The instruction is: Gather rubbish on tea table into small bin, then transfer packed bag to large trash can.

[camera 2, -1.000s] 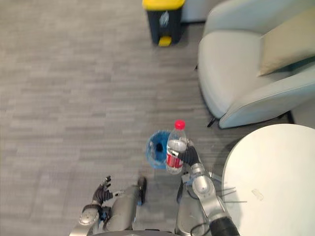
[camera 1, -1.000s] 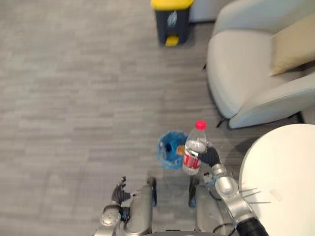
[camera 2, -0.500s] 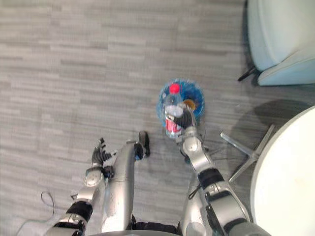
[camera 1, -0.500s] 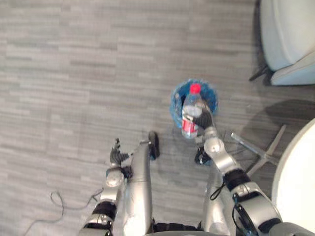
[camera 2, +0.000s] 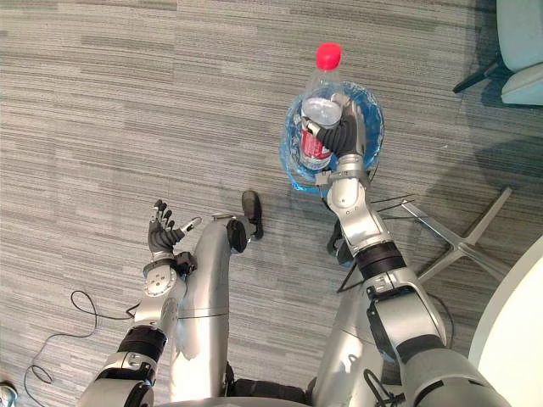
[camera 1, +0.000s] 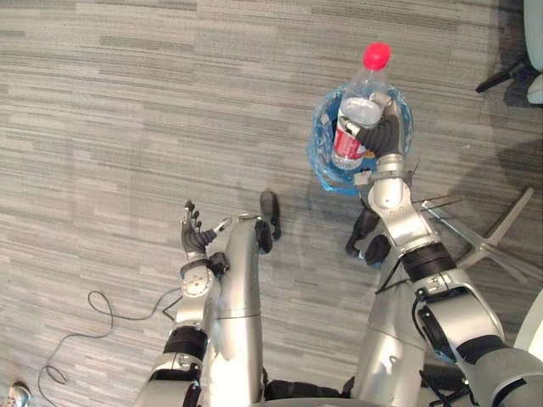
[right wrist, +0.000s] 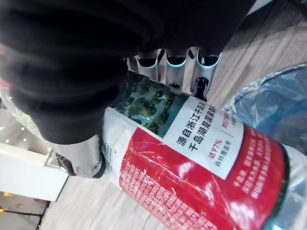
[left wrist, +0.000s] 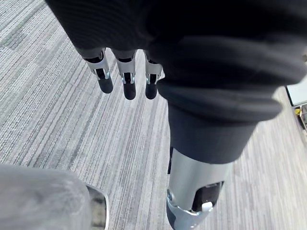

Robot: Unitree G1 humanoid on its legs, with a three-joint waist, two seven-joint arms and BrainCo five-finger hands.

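Red-capped clear plastic water bottle (camera 1: 360,108) with a red and white label, gripped round its middle by the right hand (camera 1: 389,134), fingers and thumb curled about it. Points cap-end away from the robot, held over the small round bin lined with a crinkled blue plastic bag (camera 1: 321,151). Lies against the bag's open mouth in the eye views; cannot tell whether touching it. Appears close up in the right wrist view, label pressed under the fingers (right wrist: 176,61), blue bag just beyond. Left hand (camera 1: 194,236) low at the robot's left side, fingers straight and slightly spread, holding nothing, above the grey wood-grain floor (camera 1: 127,102). Thin metal legs (camera 1: 501,242) splayed on the floor to the right of the bin.
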